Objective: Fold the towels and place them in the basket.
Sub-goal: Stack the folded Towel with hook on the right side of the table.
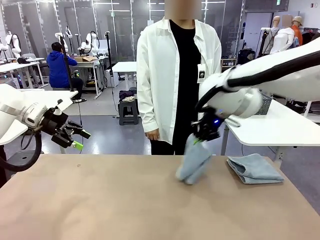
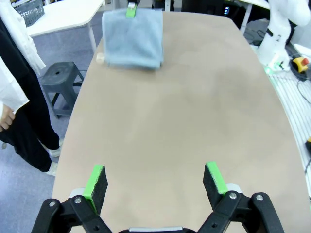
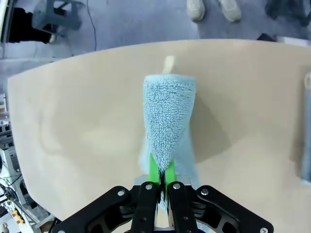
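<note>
A pale blue-grey towel (image 1: 194, 161) hangs folded from my right gripper (image 1: 202, 139), and its lower end touches the table near the far edge. In the right wrist view the gripper (image 3: 162, 170) is shut on the towel's (image 3: 169, 111) upper edge. From the left wrist the same towel (image 2: 133, 39) shows far across the table. A second towel (image 1: 252, 168) lies folded on the table at the right. The dark mesh basket (image 1: 264, 105) stands on the white side table behind my right arm. My left gripper (image 1: 80, 140) hovers open and empty over the table's left end, its jaws (image 2: 158, 177) spread wide.
A person in a white shirt (image 1: 177, 75) stands at the far side, close behind the hanging towel. A grey stool (image 2: 60, 80) stands on the floor beside the table. The white side table (image 1: 280, 125) sits at the far right.
</note>
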`<state>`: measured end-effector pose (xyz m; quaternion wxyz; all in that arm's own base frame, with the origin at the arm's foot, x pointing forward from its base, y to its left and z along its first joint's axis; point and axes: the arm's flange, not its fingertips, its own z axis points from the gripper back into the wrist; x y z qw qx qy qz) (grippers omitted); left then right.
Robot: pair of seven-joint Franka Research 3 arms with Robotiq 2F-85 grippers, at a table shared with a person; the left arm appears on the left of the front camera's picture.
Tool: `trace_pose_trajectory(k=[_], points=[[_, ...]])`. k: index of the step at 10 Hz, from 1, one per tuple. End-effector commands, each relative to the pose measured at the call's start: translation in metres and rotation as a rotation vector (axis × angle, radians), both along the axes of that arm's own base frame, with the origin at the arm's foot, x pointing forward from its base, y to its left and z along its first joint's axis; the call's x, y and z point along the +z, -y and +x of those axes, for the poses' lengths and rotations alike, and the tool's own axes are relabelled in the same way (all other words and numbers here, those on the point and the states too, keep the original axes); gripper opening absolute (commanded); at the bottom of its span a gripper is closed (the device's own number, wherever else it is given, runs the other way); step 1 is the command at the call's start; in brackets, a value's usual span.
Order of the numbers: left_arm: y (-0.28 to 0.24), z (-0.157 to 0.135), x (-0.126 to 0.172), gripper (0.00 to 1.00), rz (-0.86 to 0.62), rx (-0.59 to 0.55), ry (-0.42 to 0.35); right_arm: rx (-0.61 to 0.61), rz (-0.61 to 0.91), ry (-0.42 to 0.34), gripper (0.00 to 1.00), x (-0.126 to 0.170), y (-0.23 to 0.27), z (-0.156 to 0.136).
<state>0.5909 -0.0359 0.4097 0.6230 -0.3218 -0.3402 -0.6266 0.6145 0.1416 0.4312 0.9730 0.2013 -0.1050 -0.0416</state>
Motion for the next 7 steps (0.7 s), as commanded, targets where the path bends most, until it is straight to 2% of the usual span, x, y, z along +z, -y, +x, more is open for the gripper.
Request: trace_pose_trajectory(k=[1,4,7], points=[[0.0,-0.001,0.002,1.0,0.0,-0.001,0.002,0.064,-0.039,-0.004,0.05,0.024,0.046,-0.02],[0.0,-0.001,0.002,1.0,0.0,-0.001,0.002,0.097,-0.005,0.035,0.05,0.057,0.109,-0.013],[0.0,-0.001,0.002,1.0,0.0,-0.001,0.002,0.108,-0.021,0.02,0.05,0.073,0.142,-0.003]])
